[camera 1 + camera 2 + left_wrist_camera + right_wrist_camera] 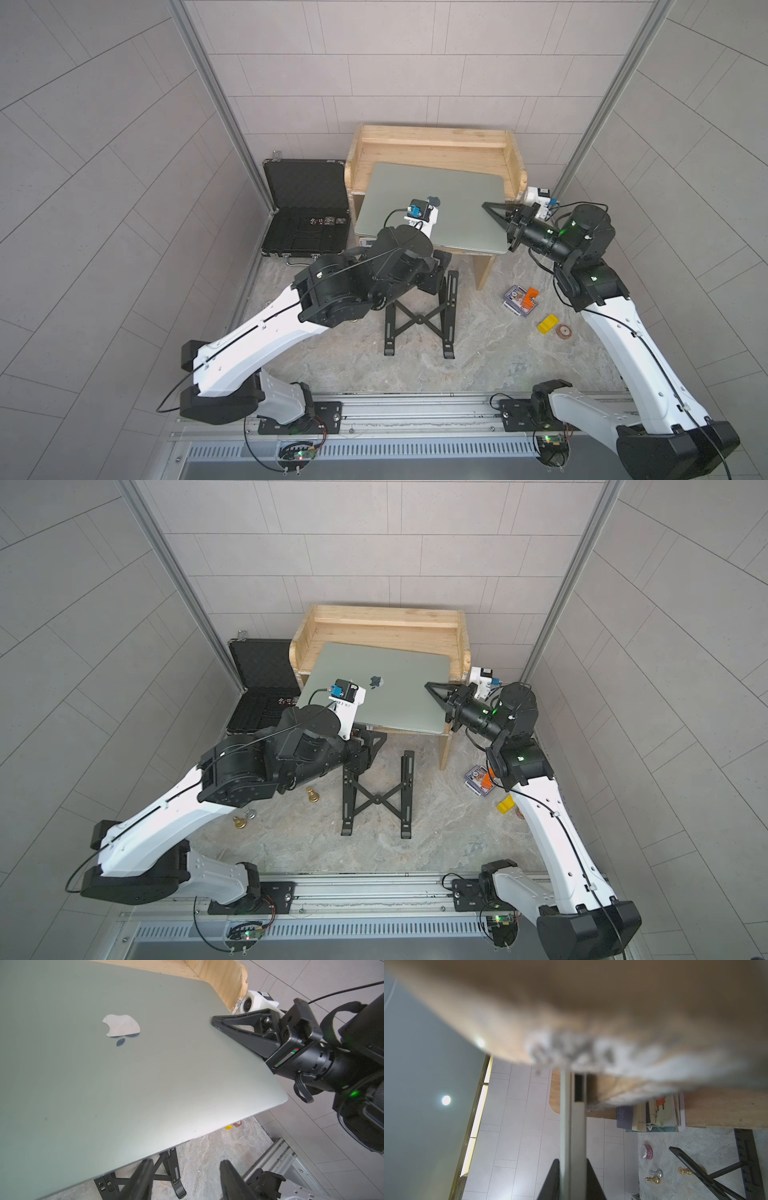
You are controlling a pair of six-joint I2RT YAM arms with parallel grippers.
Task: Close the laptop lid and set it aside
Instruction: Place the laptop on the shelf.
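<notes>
Okay, laptop lid (407, 675) shut, laptop (449, 224) flat on wooden bench (432, 143), front overhanging. Right gripper (216, 1020) pinching its side edge, prob. to drag it aside; left gripper (187, 1180) jaws apart, empty, just below front edge.

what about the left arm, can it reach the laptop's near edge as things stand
Probably yes: the left gripper hangs close by the near edge of the laptop, jaws parted, nothing in between.

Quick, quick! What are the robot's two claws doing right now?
The left gripper is open, holding nothing.
The right gripper is shut on the laptop, at its side edge.
</notes>
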